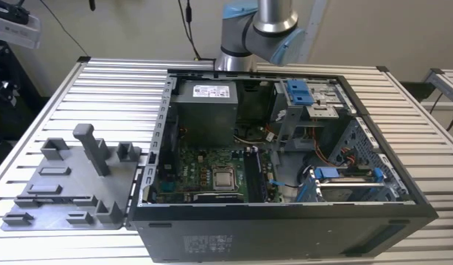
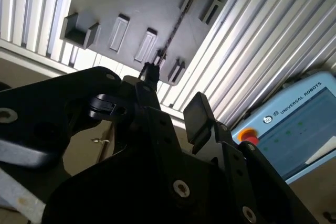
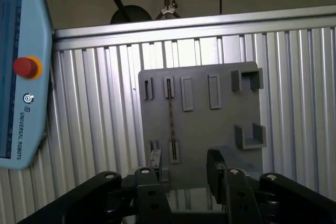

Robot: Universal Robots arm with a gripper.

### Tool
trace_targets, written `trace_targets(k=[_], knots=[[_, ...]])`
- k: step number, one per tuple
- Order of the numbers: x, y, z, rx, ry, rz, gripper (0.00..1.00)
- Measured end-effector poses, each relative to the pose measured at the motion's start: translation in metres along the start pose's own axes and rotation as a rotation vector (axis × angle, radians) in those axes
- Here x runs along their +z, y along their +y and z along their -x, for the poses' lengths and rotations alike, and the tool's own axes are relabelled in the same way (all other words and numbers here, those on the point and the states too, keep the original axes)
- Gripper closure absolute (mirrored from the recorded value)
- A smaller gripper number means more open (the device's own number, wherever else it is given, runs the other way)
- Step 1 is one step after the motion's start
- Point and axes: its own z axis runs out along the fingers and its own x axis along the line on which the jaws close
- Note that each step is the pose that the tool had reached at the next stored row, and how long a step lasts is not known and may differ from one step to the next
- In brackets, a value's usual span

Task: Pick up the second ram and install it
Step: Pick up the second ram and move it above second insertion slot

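Dark and thin, the second ram (image 3: 170, 116) stands on edge in the grey holder tray (image 3: 210, 124), its ends seated in slotted clips. The gripper (image 3: 185, 157) hovers near one end of it, fingers (image 3: 214, 163) apart and empty. The tray lies on the ribbed metal table (image 3: 94, 129), beside the open computer case (image 1: 285, 232).

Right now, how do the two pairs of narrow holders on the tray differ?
The filled pair carries the ram on edge, a thin dark line spanning it; the empty pair has bare tray between. The filled pair sits beside the wide recesses; the empty pair sits nearer the tray's edge. Both are gray, narrow and alike in shape.
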Motion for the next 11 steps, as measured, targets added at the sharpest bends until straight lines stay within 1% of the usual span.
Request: trace_targets(k=[11], knots=[[0.0121, -0.0005, -0.0001, 0.000, -0.0008, -0.0022, 0.52]])
